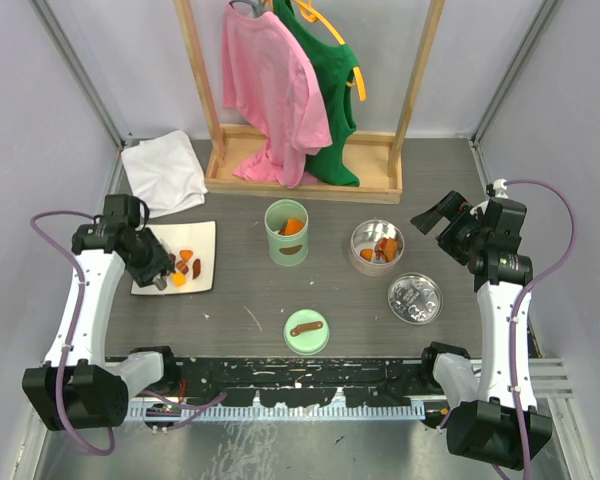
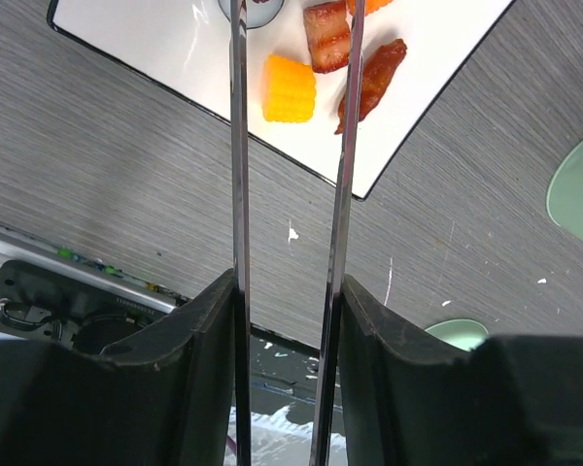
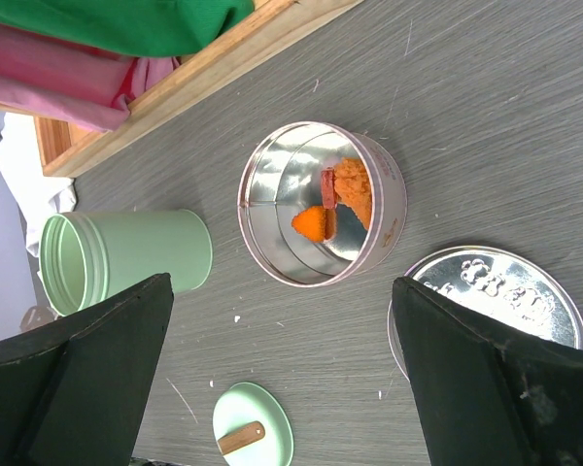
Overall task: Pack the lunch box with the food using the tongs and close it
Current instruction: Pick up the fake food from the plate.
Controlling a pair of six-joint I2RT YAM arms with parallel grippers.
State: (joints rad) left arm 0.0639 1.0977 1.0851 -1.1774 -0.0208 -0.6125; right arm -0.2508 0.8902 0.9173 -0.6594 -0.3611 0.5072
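My left gripper is closing on the tongs. Their two thin metal arms reach over the white plate; the tips are cut off at the top edge. Food lies on the plate: a yellow chunk, a red-brown sausage piece and a dark red strip. In the top view the left gripper hovers at the plate's left side by the food. The round metal lunch box holds orange pieces. Above the table near it, my right gripper is open and holds nothing.
The tin's metal lid lies right of centre. A green cup with an orange piece stands mid-table, and its green lid lies near the front. At the back are a white cloth and a wooden rack with hanging shirts.
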